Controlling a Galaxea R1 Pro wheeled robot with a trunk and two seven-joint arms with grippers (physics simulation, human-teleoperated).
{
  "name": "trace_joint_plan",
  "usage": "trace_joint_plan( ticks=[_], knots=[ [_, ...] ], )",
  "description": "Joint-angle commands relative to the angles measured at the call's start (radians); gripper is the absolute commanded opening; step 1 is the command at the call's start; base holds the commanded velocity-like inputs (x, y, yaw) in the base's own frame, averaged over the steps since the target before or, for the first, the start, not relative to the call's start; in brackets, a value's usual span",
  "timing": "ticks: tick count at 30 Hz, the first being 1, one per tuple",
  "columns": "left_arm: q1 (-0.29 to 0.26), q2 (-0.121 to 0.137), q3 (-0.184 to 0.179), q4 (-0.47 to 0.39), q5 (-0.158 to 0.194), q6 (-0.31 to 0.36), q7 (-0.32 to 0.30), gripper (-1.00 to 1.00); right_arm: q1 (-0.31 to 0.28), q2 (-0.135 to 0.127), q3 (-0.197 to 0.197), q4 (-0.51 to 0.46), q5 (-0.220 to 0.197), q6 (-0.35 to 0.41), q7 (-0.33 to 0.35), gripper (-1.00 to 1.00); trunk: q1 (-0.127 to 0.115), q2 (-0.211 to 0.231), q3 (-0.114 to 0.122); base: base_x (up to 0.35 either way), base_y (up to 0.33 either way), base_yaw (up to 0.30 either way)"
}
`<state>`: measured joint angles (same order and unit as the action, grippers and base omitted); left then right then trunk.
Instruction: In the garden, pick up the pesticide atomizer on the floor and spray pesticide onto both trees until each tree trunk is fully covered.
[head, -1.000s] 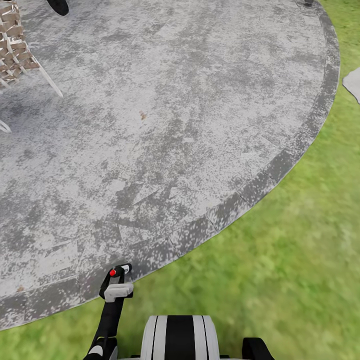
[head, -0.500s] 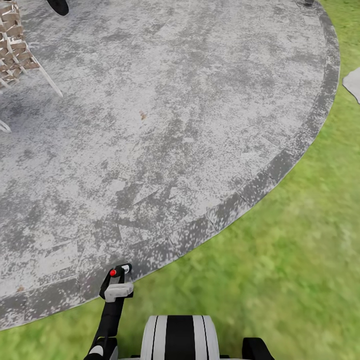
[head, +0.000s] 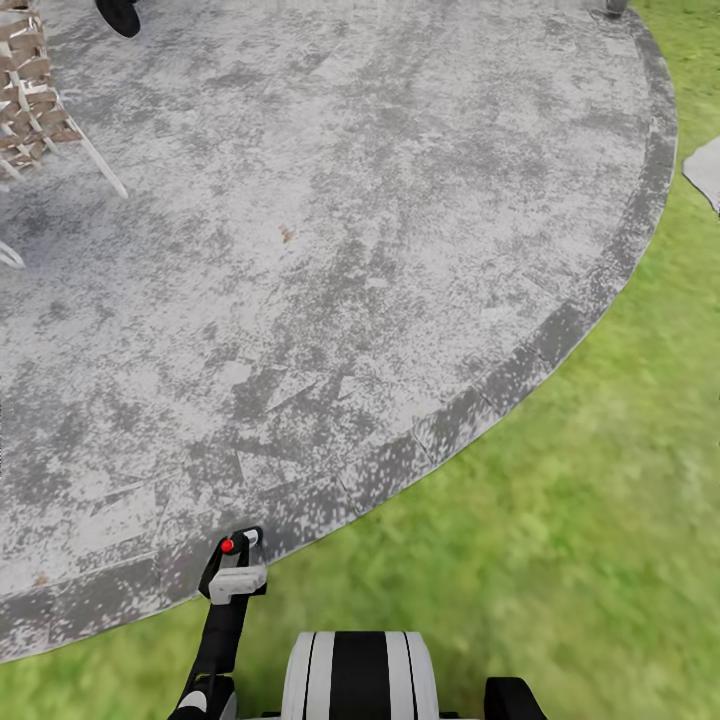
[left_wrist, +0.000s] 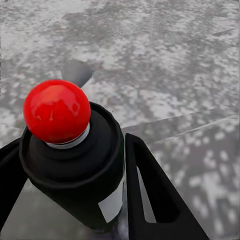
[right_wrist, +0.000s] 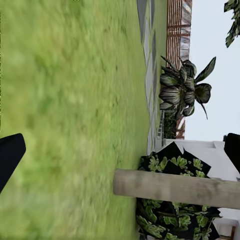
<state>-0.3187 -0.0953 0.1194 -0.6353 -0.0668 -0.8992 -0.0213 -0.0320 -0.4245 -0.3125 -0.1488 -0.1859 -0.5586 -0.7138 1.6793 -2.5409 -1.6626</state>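
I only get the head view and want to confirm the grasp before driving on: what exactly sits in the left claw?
Observer: The left wrist view shows a near-black spray bottle with a round red cap and whitish label wedged between the left claw's two black fingers.
Operator: And the right claw? I barely see that arm.
Observer: The right claw is open and empty, its fingers spread over green lawn.
Operator: Any tree nearby?
Observer: The right wrist view shows a bare pale brown trunk rising from the lawn, with a brown slatted fence beyond.
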Motion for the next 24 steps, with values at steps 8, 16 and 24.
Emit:
trace_joint_plan(
  ticks=[8, 16, 24],
  knots=[
    [0.000, -0.001, 0.006, -0.001, -0.008, -0.002, -0.002, -1.00, 0.000, 0.000, 0.007, 0.000, -0.010, -0.003, 0.000, 1.00, -0.004, 0.002, 0.031, 0.000, 0.000, 0.000],
    [0.000, -0.001, 0.005, -0.001, -0.008, -0.001, -0.002, -1.00, 0.000, 0.000, 0.008, 0.000, -0.010, -0.003, 0.000, 1.00, -0.007, 0.004, 0.062, 0.000, 0.000, 0.000],
    [0.000, -0.004, 0.005, -0.002, -0.007, 0.036, -0.002, -1.00, 0.000, 0.006, 0.009, -0.002, -0.011, -0.003, 0.001, 1.00, -0.011, 0.005, 0.092, 0.000, 0.000, 0.000]
  ],
)
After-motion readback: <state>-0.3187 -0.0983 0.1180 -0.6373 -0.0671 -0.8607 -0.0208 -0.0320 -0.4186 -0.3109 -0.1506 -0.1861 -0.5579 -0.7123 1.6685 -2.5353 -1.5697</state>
